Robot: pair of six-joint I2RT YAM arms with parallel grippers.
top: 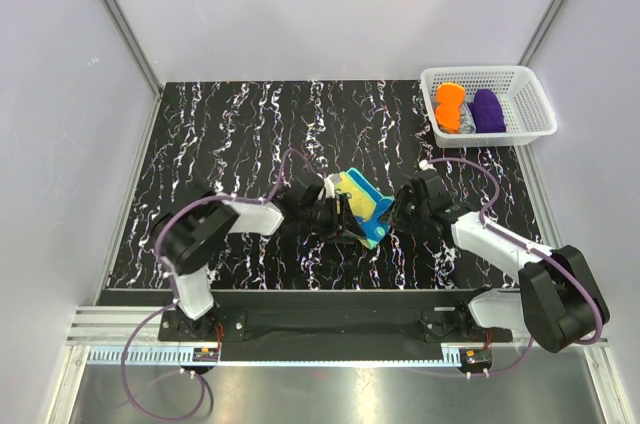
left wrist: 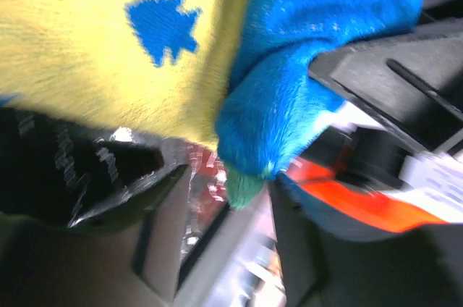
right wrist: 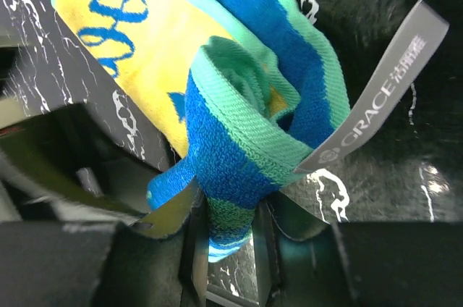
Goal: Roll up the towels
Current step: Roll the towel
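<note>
Black table [top: 250,134], front edge: my right gripper [right wrist: 224,240] pinches the towel [top: 362,206] by its hem, left gripper [top: 334,215] I cannot tell; I should roll it tight

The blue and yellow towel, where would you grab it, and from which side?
Probably the thick blue-green hem of the towel, where it bunches into a raised loop, approached from the right arm's side: that fold stands up off the table, giving fingers an edge to pinch. The right gripper pinches it there.
</note>
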